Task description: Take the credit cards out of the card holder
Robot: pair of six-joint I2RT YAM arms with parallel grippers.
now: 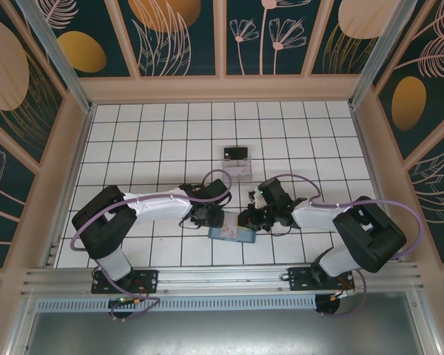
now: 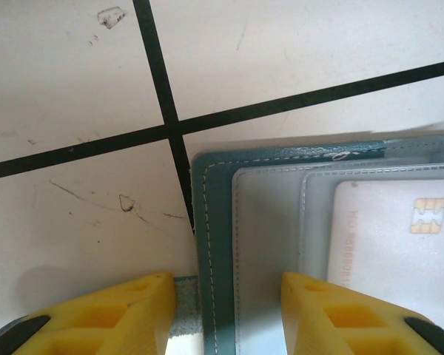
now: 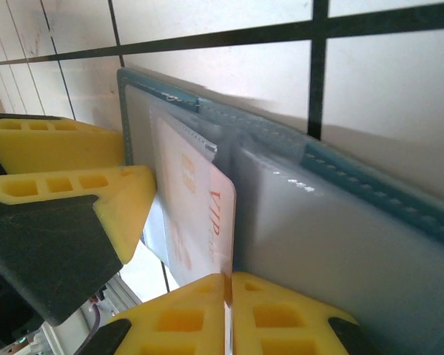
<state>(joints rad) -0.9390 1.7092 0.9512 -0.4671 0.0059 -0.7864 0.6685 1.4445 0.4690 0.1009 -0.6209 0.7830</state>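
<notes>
The teal card holder [image 1: 231, 234] lies open on the tiled floor between both arms. In the left wrist view its stitched edge [image 2: 214, 244] runs between my left gripper's [image 2: 229, 310] yellow fingers, which stand apart, one on the floor and one on the clear pocket. A pale credit card [image 2: 385, 237] with a gold chip sits in that pocket. My right gripper [image 3: 228, 296] is shut on the near edge of this pale card [image 3: 200, 214], which bears red "VIP" lettering and slants up from the card holder [image 3: 340, 244]. The left gripper's fingers [image 3: 74, 192] straddle the holder's left edge.
A clear plastic tray [image 1: 237, 168] stands two tiles behind the grippers with a small dark rectangular thing [image 1: 236, 154] at its far end. Wooden walls ring the white tiled floor [image 1: 148, 133]. A metal rail [image 1: 222, 277] runs along the near edge.
</notes>
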